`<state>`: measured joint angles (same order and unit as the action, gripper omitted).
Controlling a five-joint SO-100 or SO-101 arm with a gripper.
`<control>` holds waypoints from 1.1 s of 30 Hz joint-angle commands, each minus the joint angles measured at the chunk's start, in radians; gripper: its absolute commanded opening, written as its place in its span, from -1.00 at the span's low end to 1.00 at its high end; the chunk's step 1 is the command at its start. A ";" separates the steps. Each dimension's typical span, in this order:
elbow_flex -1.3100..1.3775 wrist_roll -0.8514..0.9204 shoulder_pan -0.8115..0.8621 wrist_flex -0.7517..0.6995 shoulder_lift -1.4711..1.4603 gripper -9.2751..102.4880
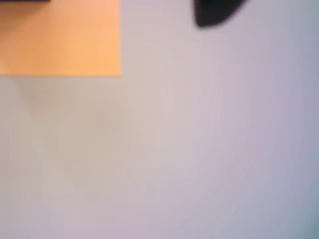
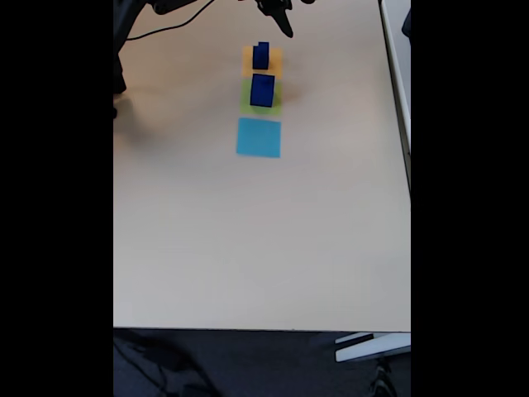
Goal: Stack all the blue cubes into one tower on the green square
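Note:
In the fixed view a large blue cube (image 2: 262, 89) stands on the green square (image 2: 261, 106). Just behind it, a medium blue cube (image 2: 261, 58) sits on an orange square (image 2: 273, 59), and a smaller blue cube (image 2: 264, 45) seems to rest on top of it. My gripper (image 2: 285, 27) hangs dark above and to the right of the orange square, clear of the cubes. How its jaws stand is too small to make out. The blurred wrist view has one dark fingertip (image 1: 214, 14) at the top edge and the orange square (image 1: 60, 40) at upper left.
A light-blue paper square (image 2: 259, 137) lies in front of the green one. Cables and the arm's base (image 2: 124, 50) occupy the far left corner. The pale table (image 2: 264, 240) stretches wide toward the near edge; its right edge runs close to x 495.

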<state>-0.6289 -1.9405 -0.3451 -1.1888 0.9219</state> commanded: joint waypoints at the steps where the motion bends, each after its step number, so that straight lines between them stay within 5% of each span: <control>1: -0.006 0.069 0.000 -0.031 0.031 -0.25; 33: -0.044 0.104 0.031 -0.129 -0.008 -0.10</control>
<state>-0.7010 -1.8193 -0.3099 -1.3070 0.8958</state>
